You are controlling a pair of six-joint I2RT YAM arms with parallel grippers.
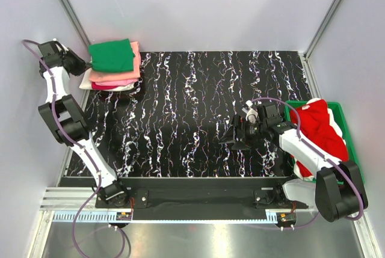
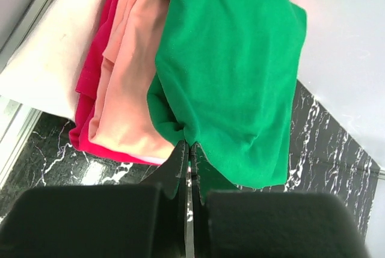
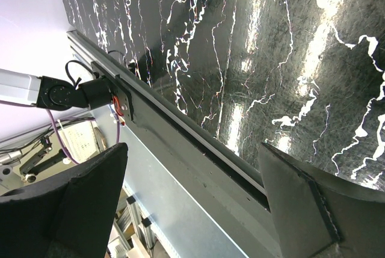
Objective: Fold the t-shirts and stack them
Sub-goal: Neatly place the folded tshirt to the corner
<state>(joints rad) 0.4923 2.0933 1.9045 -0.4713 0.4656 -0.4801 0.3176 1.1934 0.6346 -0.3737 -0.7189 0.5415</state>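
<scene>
2 sets of jaws, opposite states. Left jaws: pressed fully shut, fingertips right at the near edge of the bright green t-shirt; can't tell whether any cloth is pinched btwn them. Green shirt is folded and tops a stack at the far-left corner of the desk. Under it: salmon-peach t-shirt, then hot pink t-shirt, w/ the white t-shirt at the bottom, each edge showing past the 1 above. Right jaws: spread wide, nothing btwn them, hanging over bare desk towards its right side, w/ the front rail in the wrist view. Just right of that arm, the red t-shirt lies crumpled in the green bin at the desk's right edge, bulging over the rim
</scene>
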